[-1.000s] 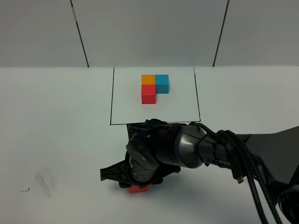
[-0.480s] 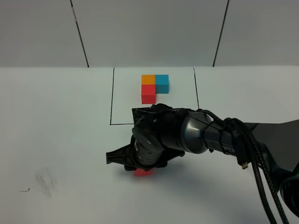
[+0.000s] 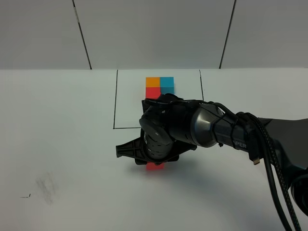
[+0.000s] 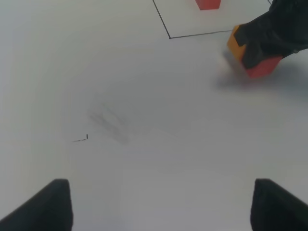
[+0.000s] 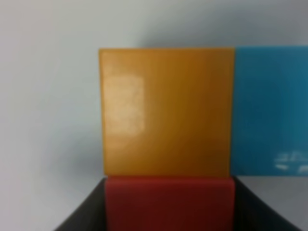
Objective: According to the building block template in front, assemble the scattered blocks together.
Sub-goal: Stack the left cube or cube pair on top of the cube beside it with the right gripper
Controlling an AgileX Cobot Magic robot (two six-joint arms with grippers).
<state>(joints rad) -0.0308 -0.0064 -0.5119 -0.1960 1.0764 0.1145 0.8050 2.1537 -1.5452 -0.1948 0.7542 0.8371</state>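
The building block template lies at the back inside a thin black drawn rectangle, and my right arm hides its red cube in part. My right gripper is shut on the loose red cube, whose edge peeks out under the wrist. In the right wrist view the orange cube sits flush against the red one, with the blue cube flush beside the orange. The left wrist view shows the orange and red cubes under the black gripper. My left gripper is open over bare table.
The right arm's bulky black wrist and cables stretch from the right edge across the middle of the white table. A faint smudge and a small black mark lie on the front left.
My right arm has moved away from the front edge toward the black rectangle and slightly right, carrying the red cube with it. The left gripper has stayed put.
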